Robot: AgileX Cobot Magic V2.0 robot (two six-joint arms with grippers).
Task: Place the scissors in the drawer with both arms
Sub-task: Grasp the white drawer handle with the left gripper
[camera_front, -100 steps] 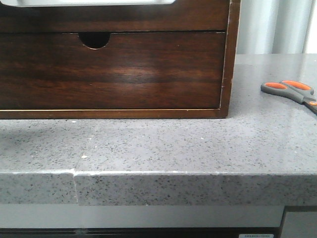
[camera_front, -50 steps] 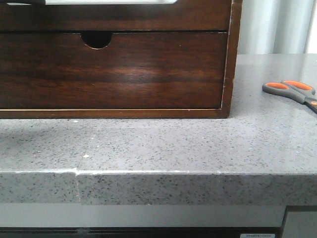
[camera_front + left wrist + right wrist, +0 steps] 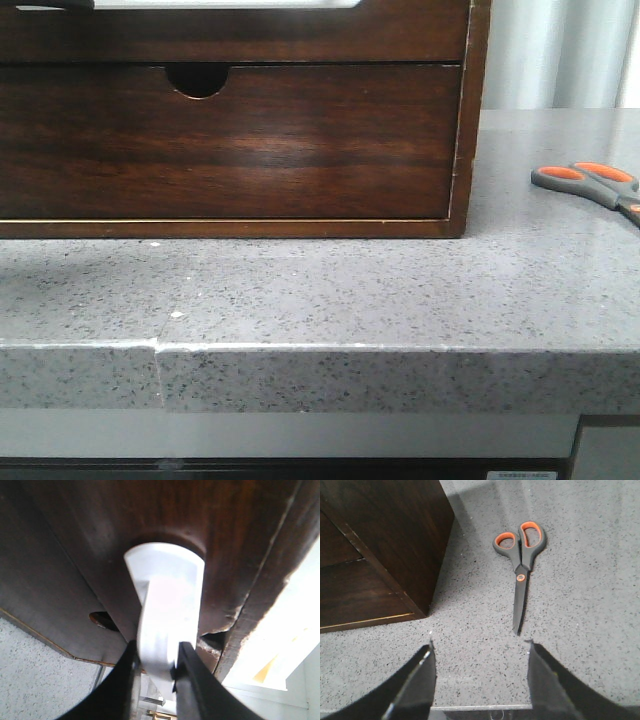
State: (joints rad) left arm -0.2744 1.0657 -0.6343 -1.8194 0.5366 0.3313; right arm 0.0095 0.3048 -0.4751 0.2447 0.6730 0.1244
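The scissors (image 3: 588, 182), grey with orange-lined loops, lie shut on the grey counter to the right of the wooden chest. In the right wrist view the scissors (image 3: 520, 565) lie ahead of my right gripper (image 3: 480, 647), blades pointing toward it. That gripper is open, with nothing between its fingers. Only the lower strip of the drawer (image 3: 250, 35) shows at the top of the front view. In the left wrist view my left gripper (image 3: 157, 662) is shut on a white handle (image 3: 167, 605) that sticks out of the drawer front (image 3: 150, 515).
The lower drawer (image 3: 230, 140), with its half-round notch (image 3: 198, 82), fills much of the upper left of the front view. The chest's right side wall (image 3: 405, 525) stands close beside my right gripper. The counter's front edge (image 3: 320, 348) runs across below.
The whole front view has slid a few pixels to the right, chest and scissors together. The scissors lie in the same place relative to the chest.
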